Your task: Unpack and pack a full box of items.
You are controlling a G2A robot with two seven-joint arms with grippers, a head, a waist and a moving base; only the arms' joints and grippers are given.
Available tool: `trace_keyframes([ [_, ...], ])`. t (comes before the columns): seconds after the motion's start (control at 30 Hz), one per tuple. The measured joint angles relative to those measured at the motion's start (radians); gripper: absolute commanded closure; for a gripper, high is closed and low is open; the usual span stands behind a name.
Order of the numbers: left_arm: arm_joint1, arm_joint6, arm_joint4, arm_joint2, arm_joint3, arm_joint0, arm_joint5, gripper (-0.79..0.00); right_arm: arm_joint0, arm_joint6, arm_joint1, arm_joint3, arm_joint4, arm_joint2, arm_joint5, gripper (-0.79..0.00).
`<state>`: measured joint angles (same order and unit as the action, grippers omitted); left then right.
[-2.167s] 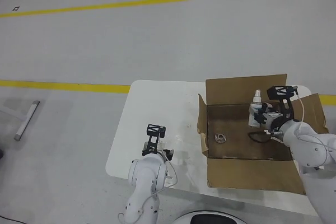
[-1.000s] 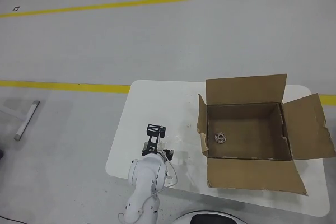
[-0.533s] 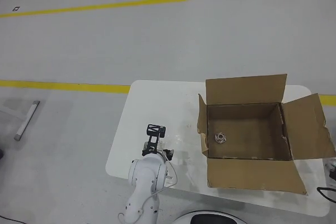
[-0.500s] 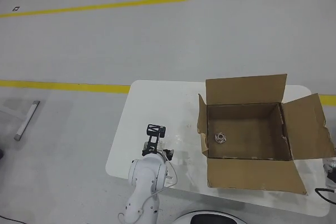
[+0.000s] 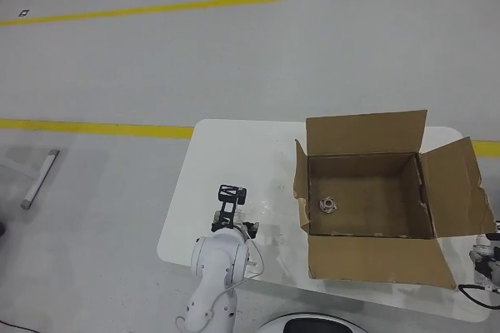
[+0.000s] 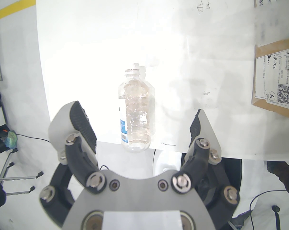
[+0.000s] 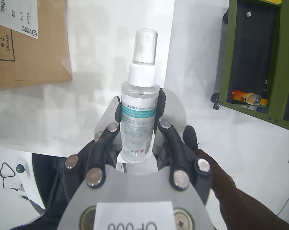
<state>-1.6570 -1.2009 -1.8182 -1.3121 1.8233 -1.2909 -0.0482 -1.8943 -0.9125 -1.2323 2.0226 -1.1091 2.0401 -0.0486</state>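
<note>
While your open box (image 5: 365, 133) is holding one small round thing (image 5: 326, 202), your right gripper (image 7: 138, 106) is squeezing a spray bottle (image 7: 137, 120) beside the box flap, your left gripper (image 6: 138, 117) is hanging wide over a clear bottle (image 6: 136, 123) lying on the table (image 5: 233, 150)

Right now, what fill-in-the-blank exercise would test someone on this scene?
The right pincer is ___ on the spray bottle.
The left pincer, facing a clear bottle, is ___.
The box holds ___ small item.
Missing words: shut; open; one.
</note>
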Motion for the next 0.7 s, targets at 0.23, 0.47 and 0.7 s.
trace_keyframes([
  [0.23, 0.000, 0.000, 0.000, 0.000, 0.000, 0.000, 0.000, -0.785, -0.016, 0.017, -0.001, -0.020, -0.001, -0.008, -0.006, 0.000],
  [0.47, 0.000, 0.000, 0.000, 0.000, 0.000, 0.000, 0.000, -0.785, -0.079, -0.008, 0.000, -0.004, -0.004, 0.012, -0.040, 0.000],
  [0.7, 0.000, 0.000, 0.000, 0.000, 0.000, 0.000, 0.000, -0.785, -0.107, -0.019, -0.002, 0.016, -0.001, -0.015, -0.041, 0.000],
])
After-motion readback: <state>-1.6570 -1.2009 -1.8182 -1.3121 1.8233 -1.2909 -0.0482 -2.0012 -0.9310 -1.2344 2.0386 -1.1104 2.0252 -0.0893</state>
